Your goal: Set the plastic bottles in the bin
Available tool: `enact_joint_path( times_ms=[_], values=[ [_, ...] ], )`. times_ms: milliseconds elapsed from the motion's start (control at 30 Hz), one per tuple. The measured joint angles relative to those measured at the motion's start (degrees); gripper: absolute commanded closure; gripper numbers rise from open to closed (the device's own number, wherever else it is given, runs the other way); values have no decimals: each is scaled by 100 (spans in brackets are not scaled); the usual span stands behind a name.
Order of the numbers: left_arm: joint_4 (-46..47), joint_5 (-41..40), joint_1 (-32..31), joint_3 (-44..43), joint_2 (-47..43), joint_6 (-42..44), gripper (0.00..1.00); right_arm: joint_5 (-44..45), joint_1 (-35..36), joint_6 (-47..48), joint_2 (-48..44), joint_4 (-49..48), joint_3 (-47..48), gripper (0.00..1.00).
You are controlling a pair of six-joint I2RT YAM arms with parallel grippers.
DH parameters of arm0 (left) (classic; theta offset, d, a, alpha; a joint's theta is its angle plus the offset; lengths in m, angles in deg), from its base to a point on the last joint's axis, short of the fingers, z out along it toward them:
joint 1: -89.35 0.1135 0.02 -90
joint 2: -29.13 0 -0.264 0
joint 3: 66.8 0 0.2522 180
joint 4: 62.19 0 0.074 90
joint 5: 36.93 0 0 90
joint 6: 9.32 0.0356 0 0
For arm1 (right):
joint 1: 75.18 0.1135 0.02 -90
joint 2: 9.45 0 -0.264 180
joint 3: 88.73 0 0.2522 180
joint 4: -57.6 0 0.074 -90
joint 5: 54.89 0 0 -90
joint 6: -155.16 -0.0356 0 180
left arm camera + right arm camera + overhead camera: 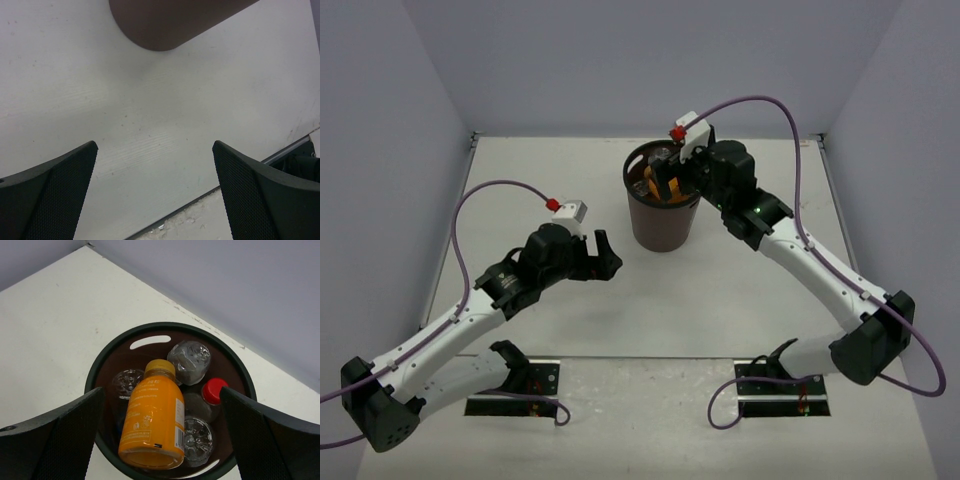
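Observation:
The dark brown bin (663, 225) stands at the back middle of the table. In the right wrist view its black rim (100, 367) rings an orange bottle (152, 420) lying on top of the others, a red-capped bottle (214, 390) and clear bottles (189, 360) seen end-on. The orange bottle also shows in the top view (655, 182). My right gripper (162, 390) hovers over the bin's mouth (670, 185), open and empty, fingers either side of the orange bottle without touching it. My left gripper (605, 255) is open and empty above bare table (155, 145), left of the bin's base (165, 20).
Grey walls close in the table on the left, back and right. The table's near edge strip (200, 200) runs below the left gripper. Two black base plates (515, 385) (785, 390) sit at the near edge. Purple cables (480, 195) arc over both arms.

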Motion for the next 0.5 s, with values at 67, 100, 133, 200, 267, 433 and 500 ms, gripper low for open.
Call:
enact_joint_path(
  times_ms=[67,100,133,200,267,433,500],
  values=[
    [40,15,0,0,0,69,0,23,-15,-96,-97,43,0,1],
    [42,15,0,0,0,86,0,52,-35,-212,-169,56,0,1],
    [41,15,0,0,2,107,0,84,-68,-372,-249,77,0,1],
    [39,14,0,0,7,130,0,150,-198,-643,-421,95,-1,1],
    [38,-4,0,0,10,137,0,191,-462,-952,-634,104,-36,1],
    [15,-362,-1,-1,11,128,0,604,-1416,-1969,-1353,85,-629,1],
    [-40,-682,-2,-21,20,108,0,821,-1794,-2408,-1641,197,-994,1]
  ],
)
